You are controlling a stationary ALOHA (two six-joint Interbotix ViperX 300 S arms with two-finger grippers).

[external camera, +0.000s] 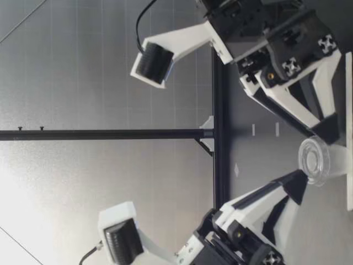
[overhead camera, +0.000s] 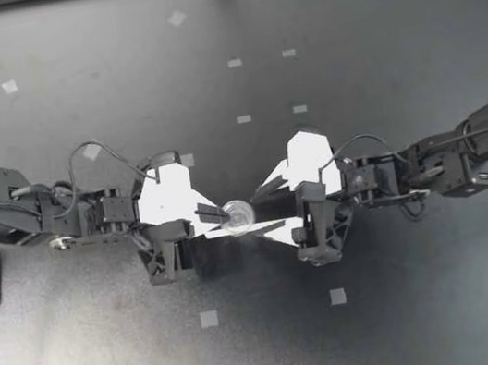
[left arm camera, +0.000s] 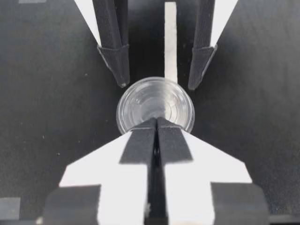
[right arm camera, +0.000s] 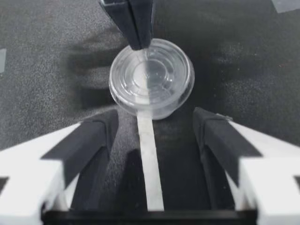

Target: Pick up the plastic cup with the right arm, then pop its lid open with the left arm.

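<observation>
The pressed-together fingers [left arm camera: 140,145] of my left gripper [overhead camera: 219,213] cover the clear cup [overhead camera: 238,212] at its near rim; whether they pinch it, I cannot tell.

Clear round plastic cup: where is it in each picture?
Top view: clear round plastic cup between my left gripper and right gripper.
Low view: cup between both grippers.
Left wrist view: cup at shut left gripper.
Right wrist view: cup ahead of open right gripper.
Shared landmark: white strip.
</observation>
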